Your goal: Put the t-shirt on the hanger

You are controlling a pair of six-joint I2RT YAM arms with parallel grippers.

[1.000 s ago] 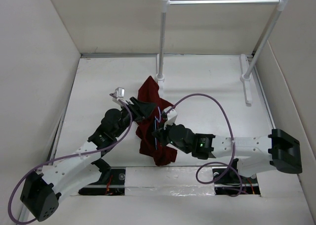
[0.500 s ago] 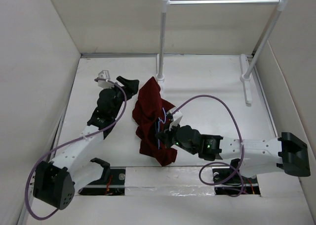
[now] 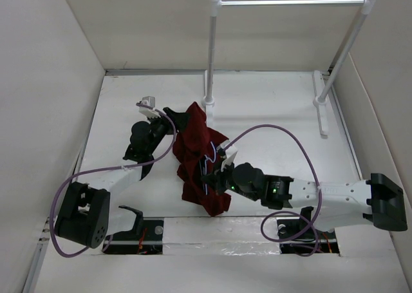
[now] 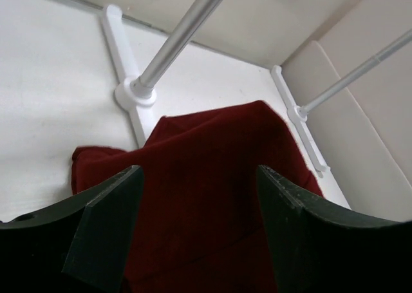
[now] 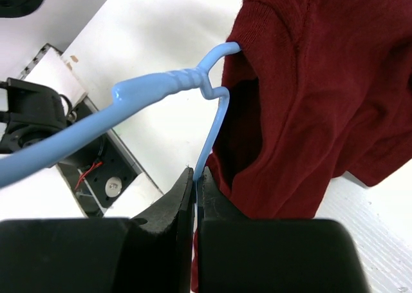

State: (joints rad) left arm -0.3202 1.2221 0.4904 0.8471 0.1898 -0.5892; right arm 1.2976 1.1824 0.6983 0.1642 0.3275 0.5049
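Maroon t-shirt sits bunched between both arms, with the hanger against it. Seen from the left wrist, the left gripper is spread apart just before the cloth; it should pinch one layer only. Seen from the right wrist, the right gripper is clamped on the hanger wire and should hold it steady.

Left tool, drawn away half a second ago, back at the t-shirt (jaws spread)

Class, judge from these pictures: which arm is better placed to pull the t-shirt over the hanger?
Probably left: the left end effector is open, facing the t-shirt close by. The right end effector is shut on the hanger, so busy holding it.
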